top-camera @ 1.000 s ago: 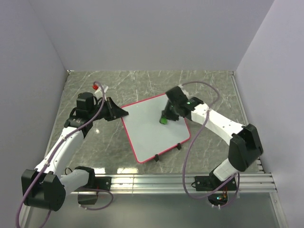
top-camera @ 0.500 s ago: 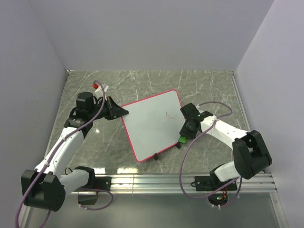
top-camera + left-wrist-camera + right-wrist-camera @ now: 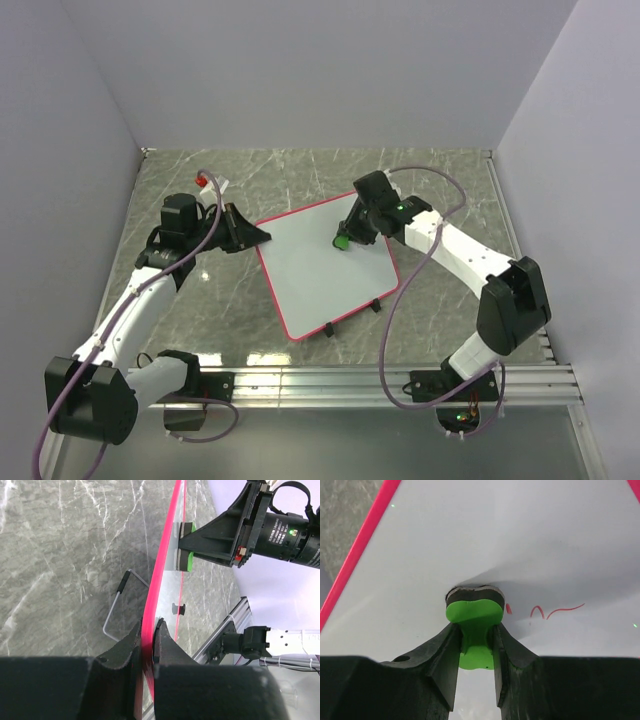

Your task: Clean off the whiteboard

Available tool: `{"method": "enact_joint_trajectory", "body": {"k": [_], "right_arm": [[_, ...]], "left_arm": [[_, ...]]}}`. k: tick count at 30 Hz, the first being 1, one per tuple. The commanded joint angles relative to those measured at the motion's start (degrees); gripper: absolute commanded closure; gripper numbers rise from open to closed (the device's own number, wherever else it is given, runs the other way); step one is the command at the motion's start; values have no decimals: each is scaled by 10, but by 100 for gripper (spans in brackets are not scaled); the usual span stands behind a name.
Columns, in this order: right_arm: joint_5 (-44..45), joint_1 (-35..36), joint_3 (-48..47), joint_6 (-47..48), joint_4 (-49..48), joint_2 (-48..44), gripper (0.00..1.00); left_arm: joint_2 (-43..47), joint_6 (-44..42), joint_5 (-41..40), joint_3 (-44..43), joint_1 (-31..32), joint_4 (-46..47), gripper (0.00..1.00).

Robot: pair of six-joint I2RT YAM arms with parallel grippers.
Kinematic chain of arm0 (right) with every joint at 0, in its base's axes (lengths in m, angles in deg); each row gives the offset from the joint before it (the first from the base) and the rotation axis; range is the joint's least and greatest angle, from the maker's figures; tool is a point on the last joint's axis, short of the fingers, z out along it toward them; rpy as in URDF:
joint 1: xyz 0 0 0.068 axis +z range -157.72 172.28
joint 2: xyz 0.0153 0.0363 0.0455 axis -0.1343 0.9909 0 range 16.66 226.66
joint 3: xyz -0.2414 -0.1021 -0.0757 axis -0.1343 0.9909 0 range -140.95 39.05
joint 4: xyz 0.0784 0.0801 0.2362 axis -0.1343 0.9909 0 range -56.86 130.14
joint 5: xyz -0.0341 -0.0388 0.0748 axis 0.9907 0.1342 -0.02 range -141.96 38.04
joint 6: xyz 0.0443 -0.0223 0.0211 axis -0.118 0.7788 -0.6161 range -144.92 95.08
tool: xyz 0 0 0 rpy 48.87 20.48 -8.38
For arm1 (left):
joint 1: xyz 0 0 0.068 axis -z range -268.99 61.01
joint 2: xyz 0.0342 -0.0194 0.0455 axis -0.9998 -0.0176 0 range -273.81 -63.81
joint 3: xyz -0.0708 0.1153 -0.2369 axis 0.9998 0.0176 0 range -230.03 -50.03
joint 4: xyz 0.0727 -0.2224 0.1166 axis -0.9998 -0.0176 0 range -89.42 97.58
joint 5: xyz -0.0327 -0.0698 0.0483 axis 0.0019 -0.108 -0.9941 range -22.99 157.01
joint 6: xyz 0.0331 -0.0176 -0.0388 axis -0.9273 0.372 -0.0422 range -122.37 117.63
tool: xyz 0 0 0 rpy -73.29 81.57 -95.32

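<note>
- Pink-framed whiteboard (image 3: 325, 275) is found mid-table (image 3: 440, 190); its left corner is clamped by the left gripper (image 3: 262, 238).
- Green eraser (image 3: 472, 611) is gripped by the right gripper (image 3: 347, 236) and pressed on it, beside red marks (image 3: 555, 611).

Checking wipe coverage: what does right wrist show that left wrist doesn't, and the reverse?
Right wrist only: red marks on the whiteboard face, just right of the green eraser.

Left wrist only: the left end effector clamped on the board's pink frame edge, a bent wire piece over the marble table beside that edge, and a black clip foot.

Both: the whiteboard and the green eraser, gripped by the right end effector with its pad against the board face.
</note>
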Motion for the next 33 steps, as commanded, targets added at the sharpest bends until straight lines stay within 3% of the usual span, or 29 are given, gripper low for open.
{"method": "enact_joint_trajectory", "body": {"k": [1, 6, 10, 16, 23, 33], "right_arm": [[-26, 7, 21, -32, -45, 3, 100], [-38, -20, 116, -61, -93, -29, 100], [-54, -85, 244, -82, -132, -73, 100], [-43, -107, 293, -51, -130, -86, 100], [-92, -98, 251, -100, -156, -86, 100], [-113, -53, 47, -132, -134, -4, 100]], "left_arm": [[-14, -83, -51, 11, 12, -65, 100], [-11, -84, -51, 10, 14, -68, 100], [-13, -84, -50, 10, 15, -67, 100], [-16, -84, -48, 11, 17, -64, 100], [-18, -82, -46, 12, 18, -62, 100], [-17, -82, -49, 13, 22, -62, 100]]}}
